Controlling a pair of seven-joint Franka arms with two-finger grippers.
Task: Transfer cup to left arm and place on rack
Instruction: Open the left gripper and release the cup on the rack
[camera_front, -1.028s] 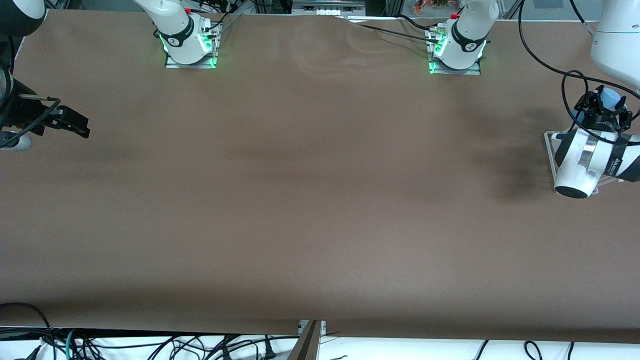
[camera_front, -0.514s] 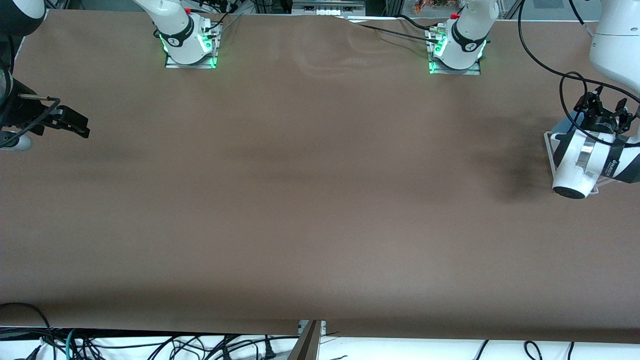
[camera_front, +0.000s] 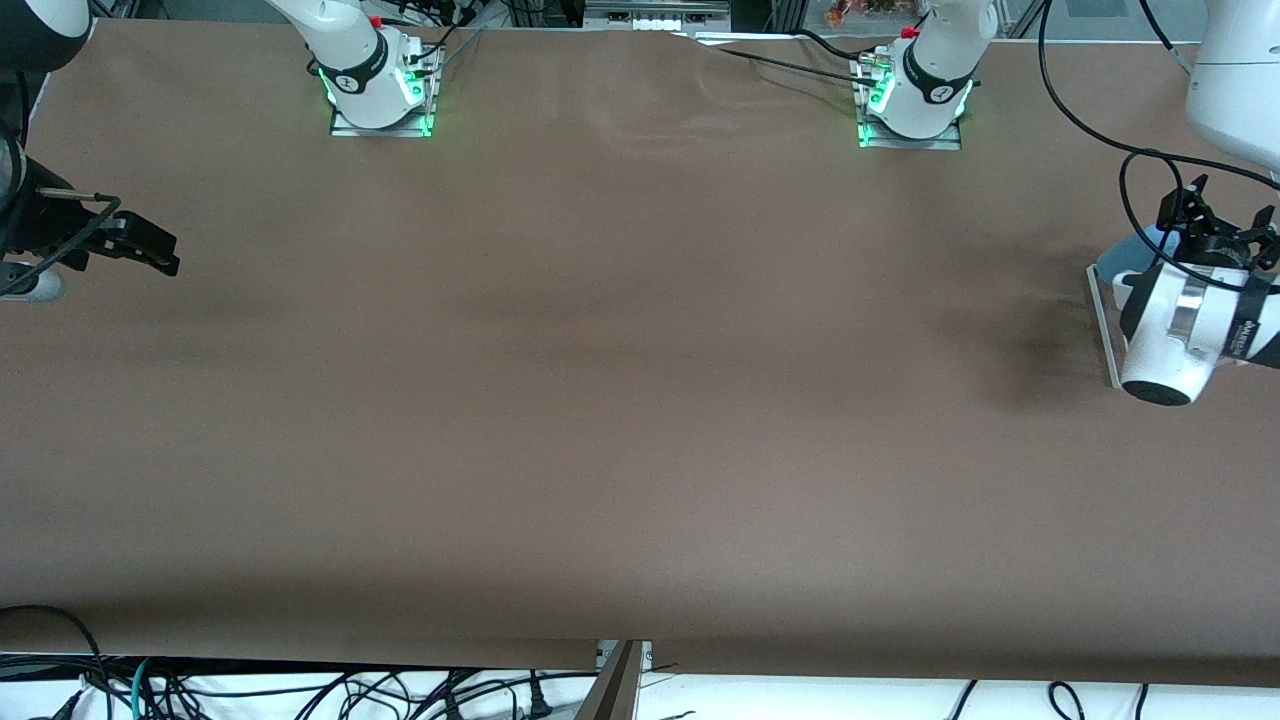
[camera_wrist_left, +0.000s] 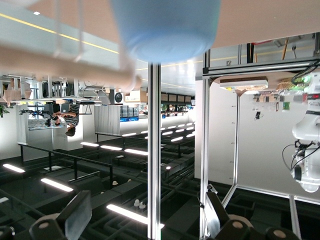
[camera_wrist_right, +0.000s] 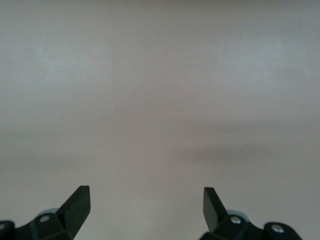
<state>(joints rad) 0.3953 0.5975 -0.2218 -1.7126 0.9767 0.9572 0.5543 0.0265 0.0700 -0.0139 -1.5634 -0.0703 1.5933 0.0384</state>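
Observation:
The light-blue cup sits at the rack, at the left arm's end of the table, largely hidden by the left arm's wrist. My left gripper hangs beside it, open, with nothing between its fingers. In the left wrist view the cup is apart from the left gripper, next to the rack's wire pegs and a pale rod. My right gripper waits, open and empty, over the right arm's end of the table, and the right wrist view shows this gripper above bare tabletop.
A thick black cable loops from the left arm's wrist above the rack. The two arm bases stand along the table edge farthest from the front camera. The brown tabletop lies between the arms.
My left gripper has opened and let go of the cup, which now sits lower at the rack. The left wrist has drawn back slightly from it. The right arm has not moved.

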